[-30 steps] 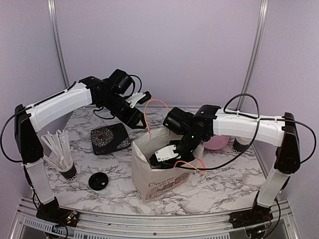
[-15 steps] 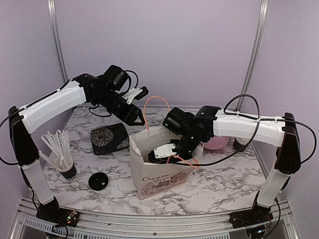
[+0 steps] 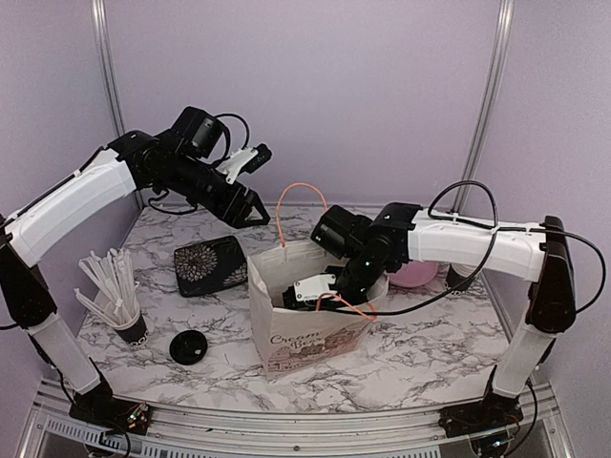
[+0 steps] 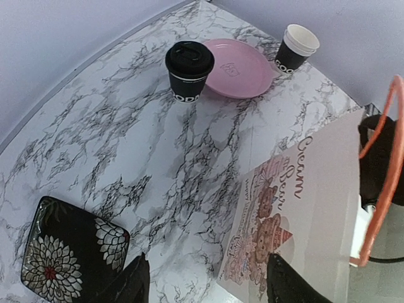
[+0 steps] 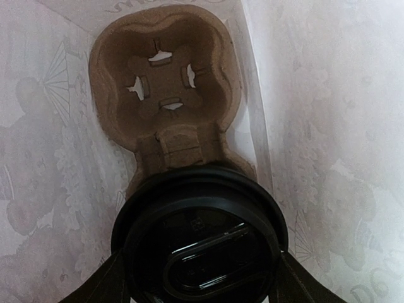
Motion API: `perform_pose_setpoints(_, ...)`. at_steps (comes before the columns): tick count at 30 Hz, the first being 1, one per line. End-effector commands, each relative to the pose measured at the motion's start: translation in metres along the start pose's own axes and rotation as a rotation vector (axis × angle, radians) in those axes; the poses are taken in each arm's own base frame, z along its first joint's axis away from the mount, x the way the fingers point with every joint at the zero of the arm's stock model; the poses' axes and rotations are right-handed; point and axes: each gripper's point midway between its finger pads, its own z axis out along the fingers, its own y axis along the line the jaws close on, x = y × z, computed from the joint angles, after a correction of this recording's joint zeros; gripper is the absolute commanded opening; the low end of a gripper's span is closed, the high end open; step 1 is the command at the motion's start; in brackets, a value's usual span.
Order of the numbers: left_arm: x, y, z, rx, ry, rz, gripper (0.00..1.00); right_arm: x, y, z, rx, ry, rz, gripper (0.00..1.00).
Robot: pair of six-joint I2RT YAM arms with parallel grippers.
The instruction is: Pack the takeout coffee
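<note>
My right hand is down in the paper bag and holds a lidded coffee cup by its sides. The cup is straight over the near pocket of the cardboard carrier, and the far pocket is empty. I cannot tell if the cup already sits in its pocket. My left hand is wide and holds nothing.

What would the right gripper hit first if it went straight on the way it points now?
The cardboard cup carrier at the bottom of the paper bag. The right gripper points down into it holding a lidded coffee cup, so the cup likely lands first; depth is unclear.
</note>
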Motion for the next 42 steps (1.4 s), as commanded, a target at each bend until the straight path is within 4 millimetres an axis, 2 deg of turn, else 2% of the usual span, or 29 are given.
perform_pose_setpoints(1, -0.002, -0.041, -0.030, 0.144, -0.063, 0.107, 0.65, 0.035, 0.024, 0.029, -0.133, 0.145, 0.032, 0.66)
perform_pose_setpoints(4, -0.001, -0.062, -0.037, 0.199, -0.086, 0.161, 0.67, 0.032, 0.021, 0.023, -0.118, 0.137, 0.030, 0.75)
perform_pose_setpoints(6, 0.002, -0.069, -0.034, 0.204, -0.079, 0.182, 0.68, 0.027, 0.017, 0.017, -0.103, 0.121, 0.025, 0.80)
perform_pose_setpoints(13, 0.010, -0.080, -0.006, 0.199, -0.027, 0.201, 0.69, 0.007, 0.007, -0.006, -0.060, 0.049, 0.008, 0.94)
perform_pose_setpoints(16, 0.005, -0.071, 0.007, 0.147, -0.014, 0.189, 0.67, 0.004, 0.007, -0.011, -0.061, 0.029, 0.002, 0.98)
perform_pose_setpoints(22, -0.002, -0.083, 0.020, 0.228, -0.004, 0.184, 0.52, -0.006, 0.004, -0.027, -0.037, -0.014, -0.013, 0.99)
perform_pose_setpoints(28, -0.001, -0.084, 0.026, 0.243, 0.008, 0.187, 0.18, -0.025, -0.010, -0.051, 0.028, -0.088, -0.030, 0.99)
perform_pose_setpoints(32, 0.000, -0.086, 0.028, 0.254, 0.015, 0.186, 0.02, -0.036, -0.017, -0.066, 0.068, -0.130, -0.043, 0.99)
perform_pose_setpoints(38, -0.006, -0.085, 0.025, 0.240, -0.001, 0.194, 0.00, -0.051, -0.029, -0.095, 0.140, -0.201, -0.062, 0.99)
perform_pose_setpoints(42, -0.015, -0.076, 0.019, 0.171, -0.024, 0.219, 0.00, -0.056, -0.030, -0.113, 0.167, -0.237, -0.093, 0.99)
